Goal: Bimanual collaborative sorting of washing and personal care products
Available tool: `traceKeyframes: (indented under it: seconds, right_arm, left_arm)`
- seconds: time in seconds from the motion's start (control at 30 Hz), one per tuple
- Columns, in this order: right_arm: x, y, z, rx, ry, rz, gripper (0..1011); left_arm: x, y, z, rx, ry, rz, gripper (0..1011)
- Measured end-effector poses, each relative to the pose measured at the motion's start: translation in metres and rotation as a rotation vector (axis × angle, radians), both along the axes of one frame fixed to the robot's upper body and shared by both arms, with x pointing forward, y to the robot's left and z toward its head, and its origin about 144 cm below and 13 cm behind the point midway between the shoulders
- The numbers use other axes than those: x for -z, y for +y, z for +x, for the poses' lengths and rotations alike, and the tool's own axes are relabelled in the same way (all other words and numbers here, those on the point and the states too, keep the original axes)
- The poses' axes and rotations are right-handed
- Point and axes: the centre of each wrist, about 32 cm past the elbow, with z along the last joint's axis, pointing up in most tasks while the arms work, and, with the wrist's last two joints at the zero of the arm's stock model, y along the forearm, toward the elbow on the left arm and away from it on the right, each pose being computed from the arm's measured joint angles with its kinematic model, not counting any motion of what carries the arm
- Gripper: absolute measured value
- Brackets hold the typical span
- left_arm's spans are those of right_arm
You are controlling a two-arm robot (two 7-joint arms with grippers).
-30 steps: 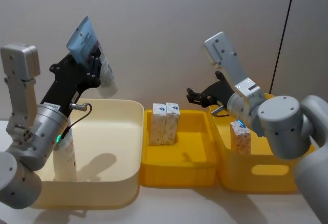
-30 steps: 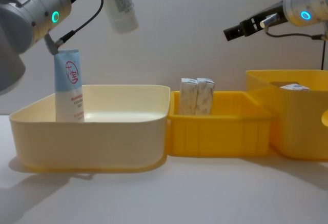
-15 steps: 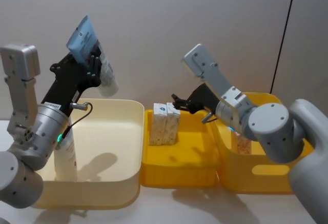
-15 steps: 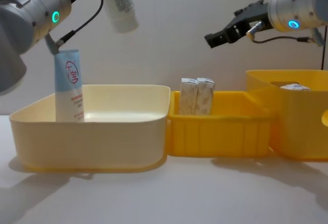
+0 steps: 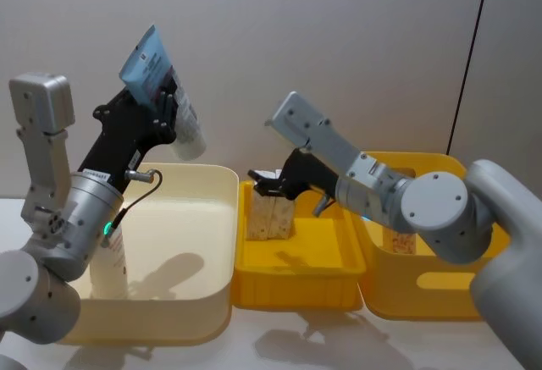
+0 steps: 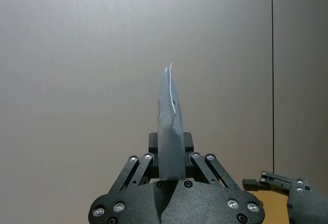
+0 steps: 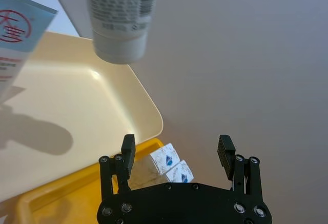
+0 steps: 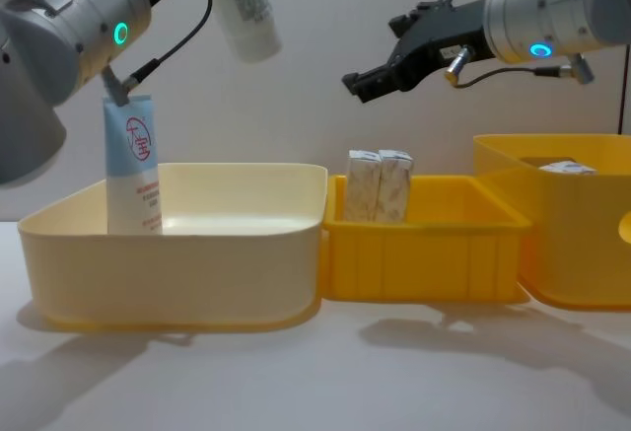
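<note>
High over the cream bin (image 5: 199, 239), head view: left gripper (image 5: 165, 103) jaws clamp a pale-blue tube (image 5: 151, 61). Left wrist: tube edge-on. Right wrist: right gripper (image 7: 177, 143) jaws wide, empty, above two cartons (image 7: 168, 161). Chest: second tube (image 8: 132, 160), base hidden by bin.

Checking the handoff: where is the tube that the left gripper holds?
In the head view the tube is raised on the robot's left, tilted, clamped in the left gripper above the cream bin, where another tube stands.
</note>
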Motion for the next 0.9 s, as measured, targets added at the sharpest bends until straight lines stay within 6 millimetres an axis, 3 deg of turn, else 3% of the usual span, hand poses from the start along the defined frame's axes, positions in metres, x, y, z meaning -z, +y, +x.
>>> traceKeyframes:
  seconds: [0.37,0.9]
  right_arm:
    - [-0.0010,-0.0006,0.0035,-0.098,-0.010,-0.033,1001]
    - [-0.0006,0.0049,0.0034,-0.012,-0.013,-0.015,1001]
  left_arm:
    - [0.0045,-0.0014,-0.0024,0.005,0.008,-0.010,248]
    - [0.0080,-0.0065,-0.0054,0.012,0.015,-0.016,248]
